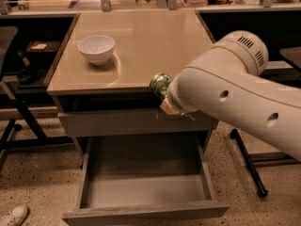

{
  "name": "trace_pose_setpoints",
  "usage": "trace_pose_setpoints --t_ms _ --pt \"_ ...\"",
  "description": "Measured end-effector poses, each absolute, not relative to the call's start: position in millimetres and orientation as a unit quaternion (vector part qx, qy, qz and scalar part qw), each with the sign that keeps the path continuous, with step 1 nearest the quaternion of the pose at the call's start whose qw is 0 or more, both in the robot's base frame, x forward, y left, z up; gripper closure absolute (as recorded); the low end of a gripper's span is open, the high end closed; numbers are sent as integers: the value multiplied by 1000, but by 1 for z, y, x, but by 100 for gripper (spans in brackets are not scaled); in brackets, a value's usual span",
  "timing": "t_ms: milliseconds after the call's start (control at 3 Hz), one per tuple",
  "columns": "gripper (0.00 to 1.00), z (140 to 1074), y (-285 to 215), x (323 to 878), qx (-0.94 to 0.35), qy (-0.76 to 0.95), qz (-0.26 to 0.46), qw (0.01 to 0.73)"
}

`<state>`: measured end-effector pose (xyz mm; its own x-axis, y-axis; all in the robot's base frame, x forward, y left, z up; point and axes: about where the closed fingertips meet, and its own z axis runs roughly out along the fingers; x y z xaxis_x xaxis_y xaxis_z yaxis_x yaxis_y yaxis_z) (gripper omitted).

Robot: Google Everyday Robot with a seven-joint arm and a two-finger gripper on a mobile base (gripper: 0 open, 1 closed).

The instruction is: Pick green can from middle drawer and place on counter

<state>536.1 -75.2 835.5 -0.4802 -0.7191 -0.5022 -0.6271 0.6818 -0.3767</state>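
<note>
Dim, warm overhead light puts a soft sheen on the counter (pixel 155 41), and the white bowl (pixel 96 48) casts a faint shadow to its right. The gripper (pixel 165 94), at the counter's front edge, clasps the glinting green can (pixel 160 83); the middle drawer (pixel 141 192) is dull.
</note>
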Motion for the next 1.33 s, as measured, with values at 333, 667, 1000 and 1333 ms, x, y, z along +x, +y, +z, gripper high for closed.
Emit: trace_pose_setpoints --t_ms 333,667,1000,1333 --pt "100 871 -73 562 -400 844 -97 343" --pt "100 892 -73 602 -411 835 -111 349" --pt "100 901 -73 645 -420 832 -112 345" --pt "100 888 -69 688 -431 837 -102 320"
